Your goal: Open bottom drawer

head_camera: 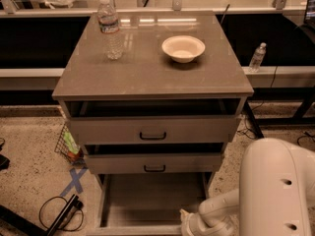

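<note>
Sitting at bottom edge: white claw [190,224], by front rim of the pulled-out grey-beige bottom drawer [147,200], right of centre. Drawer's grey inside showing. Claw's grip: cannot tell.
</note>
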`<state>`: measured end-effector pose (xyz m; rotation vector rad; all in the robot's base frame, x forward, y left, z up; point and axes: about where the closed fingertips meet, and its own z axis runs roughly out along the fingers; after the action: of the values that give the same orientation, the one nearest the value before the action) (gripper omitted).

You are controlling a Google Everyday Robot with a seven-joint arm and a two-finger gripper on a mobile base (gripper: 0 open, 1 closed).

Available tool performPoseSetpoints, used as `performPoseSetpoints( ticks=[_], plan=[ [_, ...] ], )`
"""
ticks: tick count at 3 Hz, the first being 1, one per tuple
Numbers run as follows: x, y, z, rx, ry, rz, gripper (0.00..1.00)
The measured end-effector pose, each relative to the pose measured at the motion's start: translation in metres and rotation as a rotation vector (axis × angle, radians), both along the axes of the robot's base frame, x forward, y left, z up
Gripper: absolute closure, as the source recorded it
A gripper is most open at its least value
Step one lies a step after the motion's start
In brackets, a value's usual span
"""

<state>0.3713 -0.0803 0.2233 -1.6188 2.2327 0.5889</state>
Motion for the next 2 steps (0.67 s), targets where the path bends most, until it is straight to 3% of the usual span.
performPoseSetpoints(
  ticks=[1, 2],
  plan=[
    [0.001, 0.008, 0.051, -0.103, -0.031, -0.008, 0.00],
    [0.011, 0.009, 0.106, -0.224, -0.080, 0.008, 0.25]
  ],
)
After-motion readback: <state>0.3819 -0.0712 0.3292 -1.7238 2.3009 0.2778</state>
